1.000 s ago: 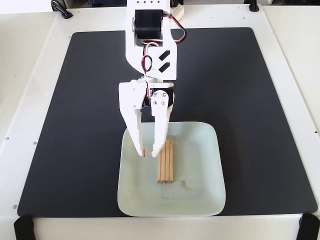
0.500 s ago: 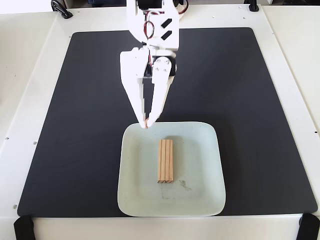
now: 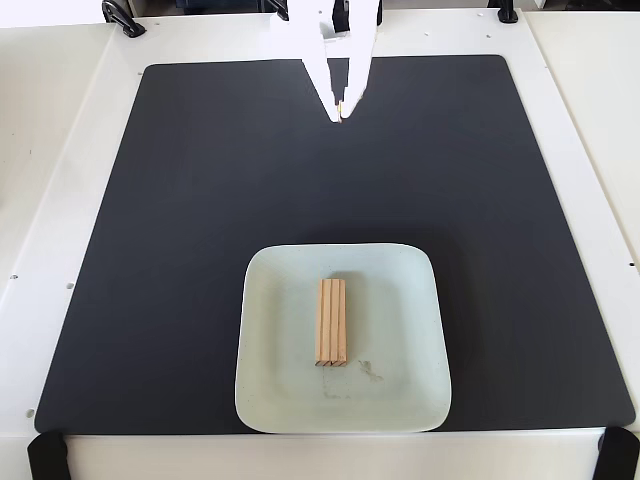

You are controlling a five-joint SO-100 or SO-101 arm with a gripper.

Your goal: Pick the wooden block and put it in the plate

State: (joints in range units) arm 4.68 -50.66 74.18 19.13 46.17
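In the fixed view, the wooden block is seen lying flat inside the plate, near its middle, with its long side pointing away from the camera. The plate is set on a black mat that covers the white table. The gripper is held at the mat's far edge, well apart from the plate, its fingertips drawn together with nothing between them.
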